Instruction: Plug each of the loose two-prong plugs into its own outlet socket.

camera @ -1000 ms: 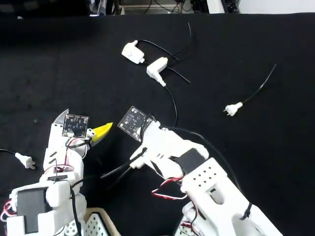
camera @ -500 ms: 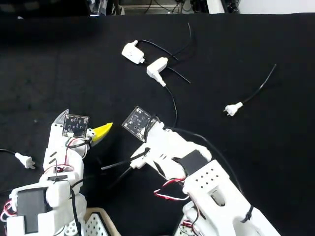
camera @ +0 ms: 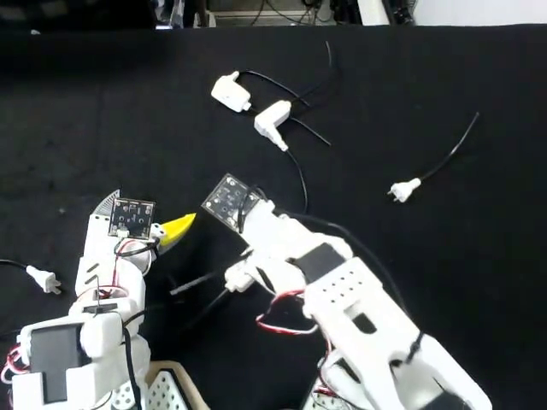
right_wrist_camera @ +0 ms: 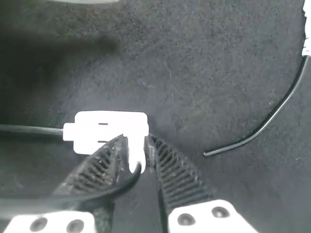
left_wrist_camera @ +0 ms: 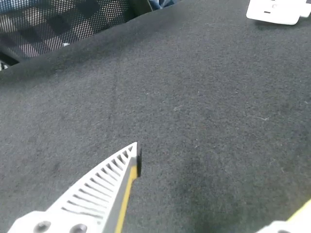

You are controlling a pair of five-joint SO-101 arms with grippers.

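right wrist view: plug [right_wrist_camera: 135, 158] pinched tight in right gripper [right_wrist_camera: 137, 141], beside bare socket [right_wrist_camera: 104, 128]; left gripper [left_wrist_camera: 218, 182] wide open, empty; two seated already, seemingly.

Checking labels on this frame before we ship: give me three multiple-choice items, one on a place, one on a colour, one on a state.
1. The loose plug nearest the left arm lies at which edge of the table?
A. left
B. far
C. right

2. What colour is the left pincer fingertip seen from above?
A. red
B. yellow
C. blue

3. What state is the right pincer in?
A. wide open over bare cloth
B. shut on a white plug
C. holding a yellow block

Answers:
1 A: in the high view it lies by the left edge, beside that arm.
2 B: the tip is plainly yellow.
3 B: the right wrist view shows both fingers against the white plug.
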